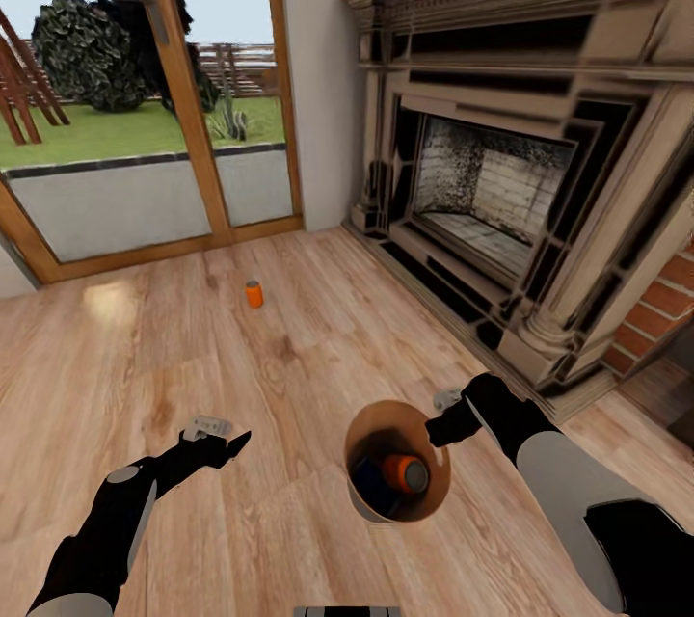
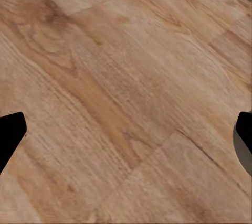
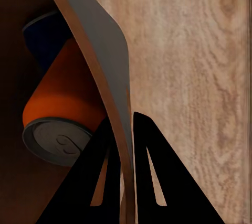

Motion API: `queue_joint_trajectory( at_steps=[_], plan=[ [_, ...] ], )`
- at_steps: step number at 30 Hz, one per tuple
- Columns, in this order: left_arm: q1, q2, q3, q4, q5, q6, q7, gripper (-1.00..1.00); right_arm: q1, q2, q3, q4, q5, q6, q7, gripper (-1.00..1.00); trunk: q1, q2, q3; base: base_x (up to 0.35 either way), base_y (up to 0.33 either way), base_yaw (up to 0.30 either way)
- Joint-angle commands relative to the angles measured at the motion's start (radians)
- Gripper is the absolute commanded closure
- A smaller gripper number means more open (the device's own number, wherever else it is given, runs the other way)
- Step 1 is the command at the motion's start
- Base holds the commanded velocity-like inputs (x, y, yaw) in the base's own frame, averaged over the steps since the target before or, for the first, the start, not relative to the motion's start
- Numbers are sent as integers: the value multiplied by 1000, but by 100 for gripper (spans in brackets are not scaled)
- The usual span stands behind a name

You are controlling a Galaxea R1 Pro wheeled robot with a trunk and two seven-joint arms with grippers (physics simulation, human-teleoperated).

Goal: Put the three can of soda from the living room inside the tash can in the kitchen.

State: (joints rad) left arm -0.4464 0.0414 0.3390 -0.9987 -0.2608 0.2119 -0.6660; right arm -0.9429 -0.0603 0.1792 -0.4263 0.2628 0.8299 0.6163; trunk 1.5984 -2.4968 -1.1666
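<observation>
On the wood floor of the living rm, low centre of the head view, sits the trash can, copper-brown inside, grey outside. Two cans lie in it: an orange can w/ its grey top showing, and a dark blue can just beside it, partly under. The right wrist view gives the same: orange can on its side w/ the blue can behind, touching.

Right gripper is at the bin's rim on the fireplace side; from its wrist cam the fingers are pinched narrow on the bin wall, one inside, one outside.

Third can, orange, stands upright on the floor well apart from the bin, near the wood-framed glass doors.

Left gripper hangs over bare floor, apart from the bin. Its fingertips sit at opposite edges of the wrist view, spread wide, w/ floor planks between.

Fireplace w/ pale carved surround stands to the right; red brick beside it. Lawn & shrubs past the glass.
</observation>
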Motion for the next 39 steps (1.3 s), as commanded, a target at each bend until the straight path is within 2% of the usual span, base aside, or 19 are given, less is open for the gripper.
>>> queue_joint_trajectory(
  at_steps=[1,11,26,34,39],
  plan=[
    [0,0,0,0,0,0,0,-100,0,1,-4,0,-30,9,7,100,0,0,1,286,163,-231],
    [0,0,0,0,0,0,0,-100,0,2,-4,0,-30,9,7,100,0,0,6,285,163,-226],
    [0,0,0,0,-1,0,0,-100,0,1,-6,-4,-30,9,8,100,0,0,7,278,171,-17],
    [0,0,0,0,-2,0,0,-100,33,0,-8,-116,-31,19,12,100,0,0,7,259,190,0],
    [0,0,0,0,-3,0,0,-100,41,-1,-9,-132,-31,21,13,100,0,0,7,252,197,0]
  ],
)
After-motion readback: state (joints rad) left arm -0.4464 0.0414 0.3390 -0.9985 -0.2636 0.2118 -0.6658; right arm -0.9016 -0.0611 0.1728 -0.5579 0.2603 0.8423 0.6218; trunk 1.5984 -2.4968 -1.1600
